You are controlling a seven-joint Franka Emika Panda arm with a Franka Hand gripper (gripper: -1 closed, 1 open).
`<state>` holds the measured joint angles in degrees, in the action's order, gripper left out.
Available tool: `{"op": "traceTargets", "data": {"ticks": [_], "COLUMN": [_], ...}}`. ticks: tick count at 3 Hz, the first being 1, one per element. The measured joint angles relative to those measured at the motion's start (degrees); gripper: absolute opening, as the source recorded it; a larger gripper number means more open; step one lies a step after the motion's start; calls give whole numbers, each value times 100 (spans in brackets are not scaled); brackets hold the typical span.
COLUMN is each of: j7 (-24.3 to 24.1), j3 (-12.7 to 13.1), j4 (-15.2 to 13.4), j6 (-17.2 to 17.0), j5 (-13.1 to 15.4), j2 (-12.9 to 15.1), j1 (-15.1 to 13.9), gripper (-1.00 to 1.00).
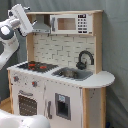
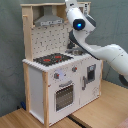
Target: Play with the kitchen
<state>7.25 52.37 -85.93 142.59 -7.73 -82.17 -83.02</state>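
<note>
The kitchen (image 1: 60, 92) is a tall white and light-wood toy unit. It has a black-red hob (image 1: 35, 65), a sink (image 1: 72, 74), a black faucet (image 1: 85, 57), an oven door (image 1: 25, 103), a grey hood (image 1: 42, 27) and a microwave cabinet (image 1: 70, 23). In the first exterior view my gripper (image 1: 21, 19) hangs high at the kitchen's upper left corner, just beside the hood. In the second exterior view the kitchen (image 2: 50, 85) stands on the left. My arm (image 2: 79, 24) reaches up past its right side, and the gripper end is cut off at the top edge.
A rounded counter end (image 1: 102, 79) sticks out on the first exterior view's right. My arm's white base (image 1: 20, 121) fills the bottom left corner. The kitchen stands on a wooden floor (image 2: 102, 112), and a grey curtain (image 2: 10, 40) hangs behind it.
</note>
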Motion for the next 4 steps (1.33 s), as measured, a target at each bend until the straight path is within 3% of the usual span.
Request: {"op": "traceTargets", "data": {"ticks": [3,4], "j7": [-759,-1093], "j3": [7,78], "j4": [1133,1288], "j6": [-1056,-1508], "j5": [-5,-7], "j2": [1,1], "j1": [-769,-898], "gripper": [100,100]}}
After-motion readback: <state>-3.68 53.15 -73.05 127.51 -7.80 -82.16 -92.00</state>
